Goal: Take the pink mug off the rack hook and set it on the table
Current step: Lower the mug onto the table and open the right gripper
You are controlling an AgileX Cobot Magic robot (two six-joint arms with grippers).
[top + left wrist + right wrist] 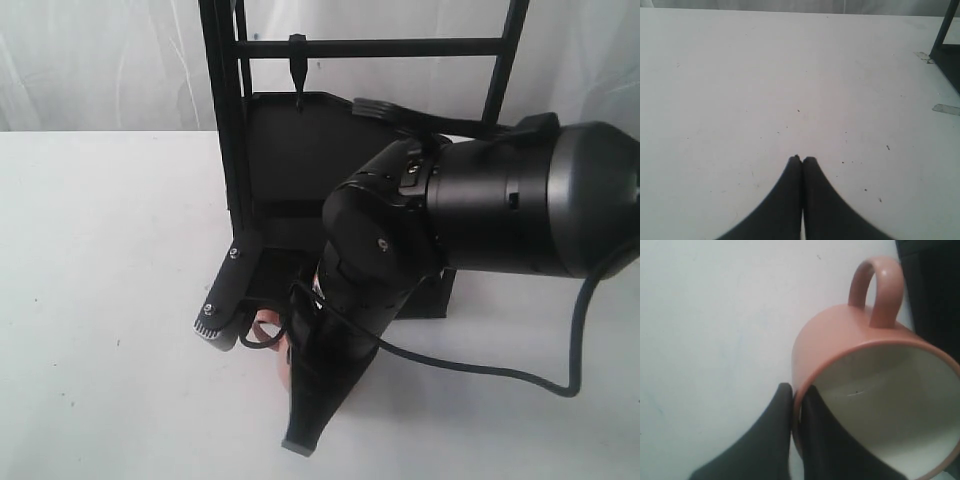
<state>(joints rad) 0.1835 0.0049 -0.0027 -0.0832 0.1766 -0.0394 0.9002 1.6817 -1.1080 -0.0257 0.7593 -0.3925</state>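
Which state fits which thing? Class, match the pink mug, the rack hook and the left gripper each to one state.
Things:
1. pink mug
2. rack hook
3. left gripper

States:
A. shut, holding nothing
B. bare, nothing hanging on it
C. rim pinched by the right gripper

Pairs: 1-C, 2-B, 3-A.

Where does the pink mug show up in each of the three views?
Exterior view: only a sliver of the pink mug shows, low centre, behind the right arm and in front of the rack.
Left wrist view: not in it; only the left gripper, shut, over the table.
Right wrist view: fills the picture's right half, tilted, its rim pinched by the right gripper.
Shared landmark: the table, white in all three.
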